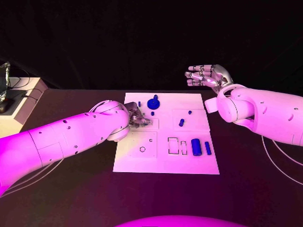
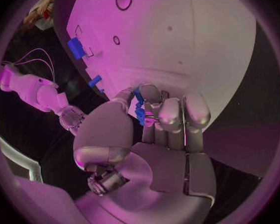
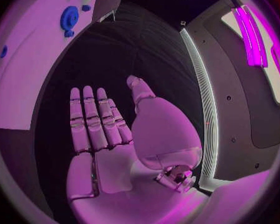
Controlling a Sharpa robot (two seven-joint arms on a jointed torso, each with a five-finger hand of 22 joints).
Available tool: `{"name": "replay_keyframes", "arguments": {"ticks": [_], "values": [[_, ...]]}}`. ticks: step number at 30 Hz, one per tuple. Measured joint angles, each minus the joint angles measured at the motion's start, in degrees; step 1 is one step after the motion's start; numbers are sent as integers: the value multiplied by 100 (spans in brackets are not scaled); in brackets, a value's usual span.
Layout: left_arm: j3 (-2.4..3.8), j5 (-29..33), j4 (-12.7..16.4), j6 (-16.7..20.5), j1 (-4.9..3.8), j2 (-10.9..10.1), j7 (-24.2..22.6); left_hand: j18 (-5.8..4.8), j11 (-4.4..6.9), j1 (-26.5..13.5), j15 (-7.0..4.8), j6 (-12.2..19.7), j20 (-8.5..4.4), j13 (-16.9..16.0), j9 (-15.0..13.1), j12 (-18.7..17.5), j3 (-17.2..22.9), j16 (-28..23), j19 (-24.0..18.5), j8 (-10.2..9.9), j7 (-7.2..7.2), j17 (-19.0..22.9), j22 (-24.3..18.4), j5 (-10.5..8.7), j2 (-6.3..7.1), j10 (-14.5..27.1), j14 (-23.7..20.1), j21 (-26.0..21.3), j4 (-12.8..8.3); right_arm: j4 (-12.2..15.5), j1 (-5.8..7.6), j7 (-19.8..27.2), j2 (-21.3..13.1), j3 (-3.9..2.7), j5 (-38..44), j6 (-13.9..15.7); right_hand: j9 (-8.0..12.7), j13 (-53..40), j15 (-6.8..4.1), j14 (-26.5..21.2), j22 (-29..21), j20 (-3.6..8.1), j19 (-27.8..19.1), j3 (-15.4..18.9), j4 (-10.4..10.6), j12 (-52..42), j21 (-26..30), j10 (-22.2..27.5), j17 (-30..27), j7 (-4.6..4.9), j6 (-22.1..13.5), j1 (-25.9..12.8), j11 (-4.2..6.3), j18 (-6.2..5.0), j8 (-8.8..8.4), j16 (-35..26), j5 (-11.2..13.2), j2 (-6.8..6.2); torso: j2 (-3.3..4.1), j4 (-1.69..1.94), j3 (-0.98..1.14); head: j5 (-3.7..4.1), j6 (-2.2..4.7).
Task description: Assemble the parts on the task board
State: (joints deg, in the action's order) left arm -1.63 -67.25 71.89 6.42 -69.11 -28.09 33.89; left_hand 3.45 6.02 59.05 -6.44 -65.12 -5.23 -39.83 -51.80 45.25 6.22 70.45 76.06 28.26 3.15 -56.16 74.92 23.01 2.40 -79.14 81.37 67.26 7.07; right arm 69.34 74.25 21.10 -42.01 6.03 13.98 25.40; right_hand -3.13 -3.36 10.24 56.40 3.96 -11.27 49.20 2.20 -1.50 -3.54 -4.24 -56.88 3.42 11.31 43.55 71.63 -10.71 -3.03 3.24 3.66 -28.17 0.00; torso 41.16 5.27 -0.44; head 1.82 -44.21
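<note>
Nearest on the black table (image 1: 69, 198) lies the near edge of the flat white task board (image 1: 166, 163), cut with small outlined recesses. Two upright blue blocks (image 1: 196, 145) stand at its right side, and a toothed blue gear (image 1: 154, 101) sits at its far end. Over its left middle, the left hand (image 2: 155, 119) pinches a small blue part (image 2: 139, 110) between thumb and curled fingers. Beyond the far right corner, the right hand (image 3: 109, 129) hangs spread, holding nothing.

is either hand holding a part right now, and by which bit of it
The left hand pinches a small blue part between thumb and fingertips; which end cannot be told. The right hand holds nothing.
</note>
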Motion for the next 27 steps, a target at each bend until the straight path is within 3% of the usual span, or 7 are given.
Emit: {"name": "replay_keyframes", "arguments": {"ticks": [3,6,13,17,21,27], "values": [[0,3,5,0,1,-10,1,0,0,58,0,0,0,1,-4,0,-329,0,0,0,1,-8,0,0,-58,0,0,0,65,0,-3,0,-3,0,0,-1,0,0,0,0,0,0,0,0,0,0,0,0,0,0,0,0,0,0,0,0,0,0,1,-1,1,1,4],[-3,5,22,1,5,-24,3,0,0,192,0,-2,-21,12,-14,10,-918,0,21,0,3,-22,0,0,-193,0,0,0,145,1,-5,0,-8,0,1,-1,0,0,0,0,0,0,0,0,0,0,0,0,0,0,0,0,0,0,0,0,0,0,2,-1,-1,3,8],[-5,7,100,1,13,-76,10,0,0,278,0,-3,-21,20,-14,22,-1629,28,21,1,4,-54,0,-54,-279,0,0,0,259,4,-9,0,-22,0,1,-1,0,0,0,0,0,0,0,0,0,0,0,0,1,0,0,0,0,0,0,0,0,0,2,-1,-2,10,10],[-5,8,147,-1,17,-107,17,1,0,290,0,-3,-41,20,-14,22,-1762,28,42,0,4,-62,0,-332,-290,0,0,0,347,5,-12,0,-27,0,1,-1,0,0,0,0,0,0,0,0,0,0,0,0,1,0,0,0,0,0,0,0,0,0,2,1,-2,15,6],[-5,9,200,-10,22,-139,27,1,0,222,0,-3,-41,20,-13,45,-1735,28,42,1,4,-70,-1,-1041,-222,0,0,0,512,6,-15,-1,-31,0,1,-1,0,0,0,0,-4,21,-21,13,-13,0,0,0,1,0,0,0,0,0,0,0,0,0,2,2,-2,18,5],[15,12,276,-23,34,-204,46,1,0,203,0,0,-41,25,-12,45,-1575,28,42,-1,1,-72,-1,-1172,-98,0,0,0,672,7,-20,-2,-38,0,2,-1,0,0,0,1,-4,21,-21,17,-17,0,0,0,1,0,0,0,0,0,0,0,0,0,-2,2,-1,21,5]]}}
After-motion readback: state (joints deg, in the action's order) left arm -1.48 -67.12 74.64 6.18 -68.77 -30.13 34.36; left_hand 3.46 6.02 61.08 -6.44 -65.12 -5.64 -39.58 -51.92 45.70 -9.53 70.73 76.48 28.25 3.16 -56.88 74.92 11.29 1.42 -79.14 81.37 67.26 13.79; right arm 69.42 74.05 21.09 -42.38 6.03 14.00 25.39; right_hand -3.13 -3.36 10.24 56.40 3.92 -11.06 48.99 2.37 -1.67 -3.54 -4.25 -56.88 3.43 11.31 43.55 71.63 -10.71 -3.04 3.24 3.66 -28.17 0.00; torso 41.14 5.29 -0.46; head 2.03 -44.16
